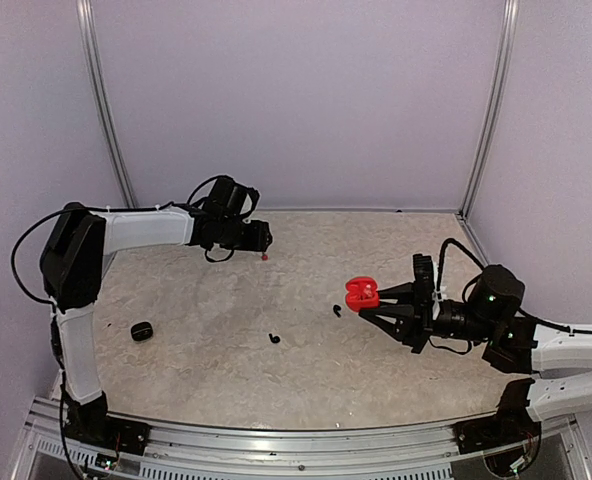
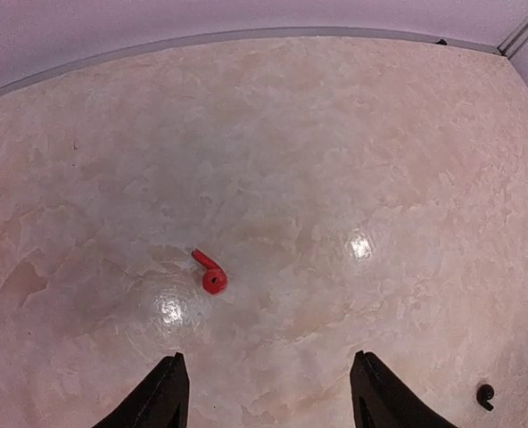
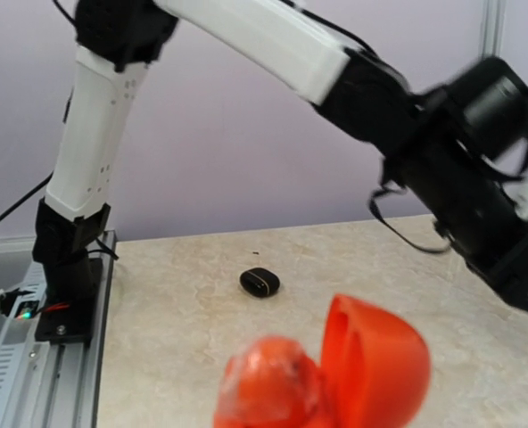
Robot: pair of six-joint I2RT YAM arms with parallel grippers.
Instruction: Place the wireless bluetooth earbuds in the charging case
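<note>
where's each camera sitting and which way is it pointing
Top: high behind the robot, looking down on the table; both arms show.
Left wrist: looks down at a red earbud beyond the open left gripper.
Right wrist: looks across the table past the held red case to the black case and left arm; own fingers unseen.
Shared: top and right wrist both show the black case.

left arm (image 1: pixel 141 228), right arm (image 1: pixel 566 352): white links, black joints, cables | right gripper (image 1: pixel 374 300): black

Robot lab booth: plain lilac walls (image 1: pixel 296 100), marbled tabletop (image 1: pixel 206 300).
</note>
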